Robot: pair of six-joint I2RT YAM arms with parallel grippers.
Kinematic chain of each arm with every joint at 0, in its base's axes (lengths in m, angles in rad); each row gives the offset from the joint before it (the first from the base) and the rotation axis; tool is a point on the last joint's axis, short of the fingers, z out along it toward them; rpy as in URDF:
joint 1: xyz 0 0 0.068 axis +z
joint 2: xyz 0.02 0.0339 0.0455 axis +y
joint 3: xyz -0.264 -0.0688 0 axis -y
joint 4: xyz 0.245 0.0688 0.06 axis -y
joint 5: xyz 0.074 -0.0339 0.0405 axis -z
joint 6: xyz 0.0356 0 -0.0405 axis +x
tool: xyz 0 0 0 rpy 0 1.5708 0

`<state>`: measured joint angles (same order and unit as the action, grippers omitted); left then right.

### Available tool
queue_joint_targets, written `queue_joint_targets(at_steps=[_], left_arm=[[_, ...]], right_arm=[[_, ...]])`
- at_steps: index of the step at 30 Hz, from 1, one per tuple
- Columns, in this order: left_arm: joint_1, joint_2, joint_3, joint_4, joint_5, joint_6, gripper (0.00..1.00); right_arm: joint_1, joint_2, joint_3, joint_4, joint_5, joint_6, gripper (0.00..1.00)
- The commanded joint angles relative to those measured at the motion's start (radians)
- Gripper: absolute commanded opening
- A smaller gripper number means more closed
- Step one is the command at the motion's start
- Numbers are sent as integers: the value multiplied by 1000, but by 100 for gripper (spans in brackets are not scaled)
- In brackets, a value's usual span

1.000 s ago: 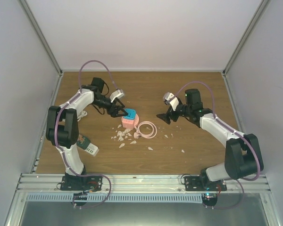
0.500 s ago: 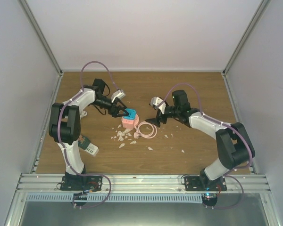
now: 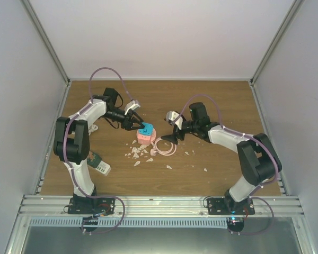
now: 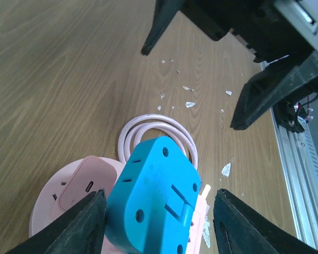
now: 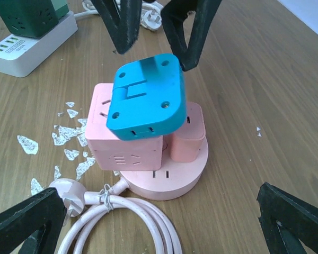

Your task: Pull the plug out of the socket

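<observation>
A blue plug (image 3: 147,128) sits in a pink cube socket (image 3: 144,138) on a round pink base. My left gripper (image 3: 139,126) is closing, its fingers on either side of the blue plug (image 4: 153,198). The pink socket (image 4: 79,185) shows below the plug. My right gripper (image 3: 169,133) is open and empty, over the table just right of the socket. In the right wrist view the plug (image 5: 144,98), the cube (image 5: 124,145) and the round base (image 5: 172,177) lie ahead of my right gripper (image 5: 159,191).
A coiled pink cable (image 3: 165,146) with its white plug lies right of the socket, in front of it in the right wrist view (image 5: 138,217). White chips (image 3: 138,153) are scattered in front. A green-and-white power strip (image 3: 98,163) lies near the left arm.
My right arm has swung left toward the socket, its gripper now beside the coiled cable. My left gripper has stayed around the blue plug.
</observation>
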<state>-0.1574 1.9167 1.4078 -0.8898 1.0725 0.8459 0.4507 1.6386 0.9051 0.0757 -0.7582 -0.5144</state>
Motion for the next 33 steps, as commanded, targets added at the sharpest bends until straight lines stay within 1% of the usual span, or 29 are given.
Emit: queue_joint_targets(at_steps=[1,8,12,18,23,27,29,33], left_arm=[[-9,-53,-10,-42,50,53,55],[-8,-47,-9,-79,54,100,49],[-7,-59,-14,-90,52,125,47],[-7,-74,-19,-82,48,126,46],[-7,-86,-28,-81,49,136,46],[-6,-93,-37,-87,48,149,46],[-7,-99,-43,-82,44,149,45],[-3,-116,-53,-74,45,155,44]], right_arm=[[9,45,28,68,-18,28,100],[19,107,45,152,-79,35,100],[37,118,64,182,-117,42,99],[80,162,133,138,-156,54,88],[88,220,187,116,-172,104,84],[89,260,234,78,-198,122,73],[92,267,244,66,-207,126,65],[103,270,260,37,-221,111,45]])
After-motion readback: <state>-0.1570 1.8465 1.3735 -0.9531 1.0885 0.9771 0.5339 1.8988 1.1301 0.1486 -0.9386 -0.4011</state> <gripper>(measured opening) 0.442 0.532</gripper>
